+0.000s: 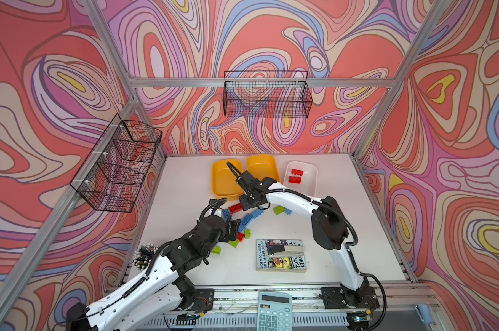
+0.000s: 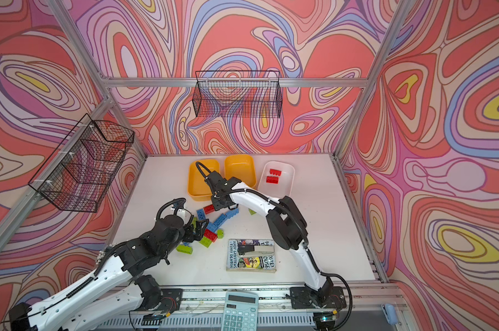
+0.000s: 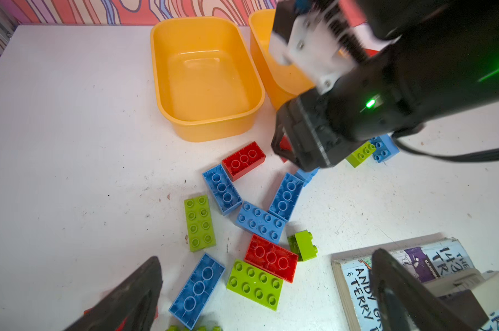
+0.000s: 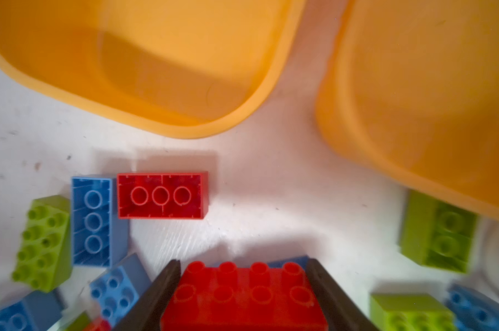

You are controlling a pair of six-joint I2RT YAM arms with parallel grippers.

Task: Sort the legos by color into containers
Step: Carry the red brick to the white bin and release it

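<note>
The right tool (image 4: 242,262) grips a red brick (image 4: 242,301), half open against its sides; the left tool (image 3: 266,256) hangs wide open. Next, probably a lift toward the white tub (image 1: 307,177).

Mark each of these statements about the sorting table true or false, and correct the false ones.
1. The white tub holds two red bricks. True.
2. Both orange-yellow tubs hold blue bricks. False: both orange-yellow tubs are empty.
3. A red brick sits between the fingers of the right gripper. True.
4. The left gripper is shut on a green brick. False: the left gripper is open and holds nothing.
5. A stapler lies on the book. True.
6. The calculator lies in a wire basket. False: the calculator lies in front of the table.
</note>
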